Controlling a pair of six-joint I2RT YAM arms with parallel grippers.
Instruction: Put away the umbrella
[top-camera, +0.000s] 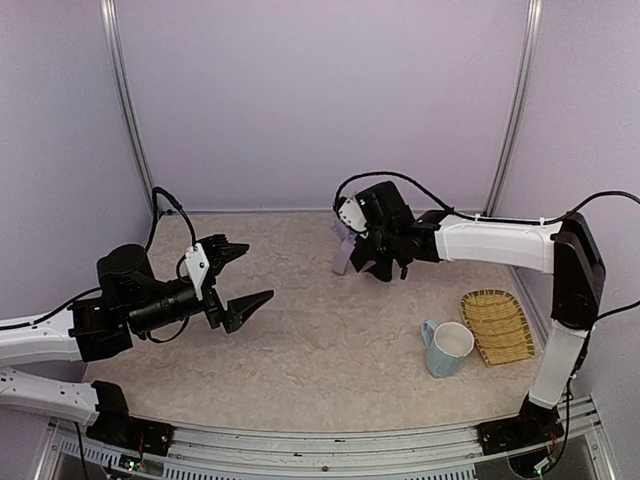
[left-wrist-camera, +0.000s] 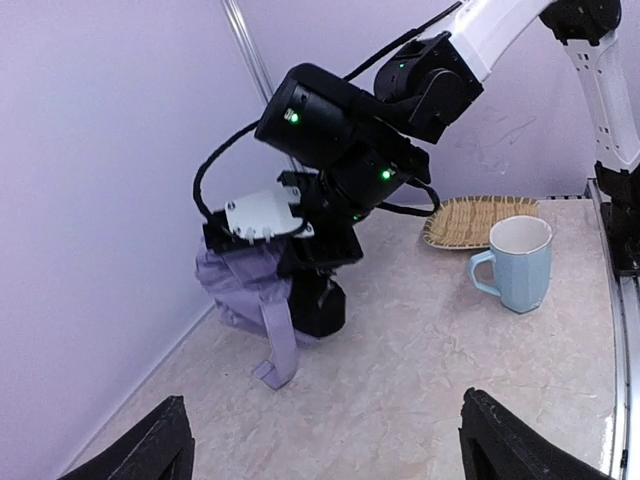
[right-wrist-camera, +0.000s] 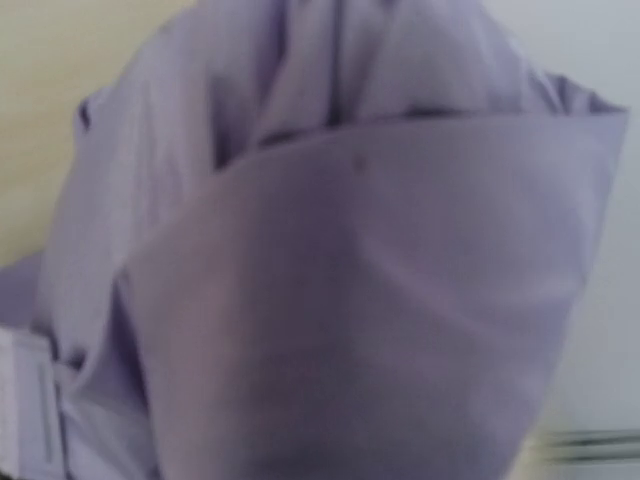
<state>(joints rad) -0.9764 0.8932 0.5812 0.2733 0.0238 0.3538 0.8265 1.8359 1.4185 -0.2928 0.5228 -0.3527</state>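
Right up against the right wrist camera: soft lavender cloth of the umbrella (right-wrist-camera: 330, 280), all folds and creases, filling most of the view. No shaft or handle knob to be seen there, only cloth.

Seen from the left wrist, bunched into a small lumpy bundle at the far side of the table (top-camera: 300, 350), close to the back wall (top-camera: 320, 100). Pinched in the right gripper (left-wrist-camera: 290, 295), squeezed tight on the cloth, with one black finger showing just beside the bundle. Hard to tell if the bundle sits on the table or hangs just above it. Hanging down from the bundle, a flat lavender strap (left-wrist-camera: 280, 350).

Over on the left side, well apart from the umbrella: the left gripper (top-camera: 245, 278), tipped on its side and pointing toward the middle of the table. Spread wide, with nothing between the two black fingers.

On the right side of the table, a pale blue mug (top-camera: 447, 349), standing upright with its handle turned to the left in the top view. Just beside it, nearer the right wall, a woven tray (top-camera: 497, 324) lying flat. Both well apart from the umbrella.
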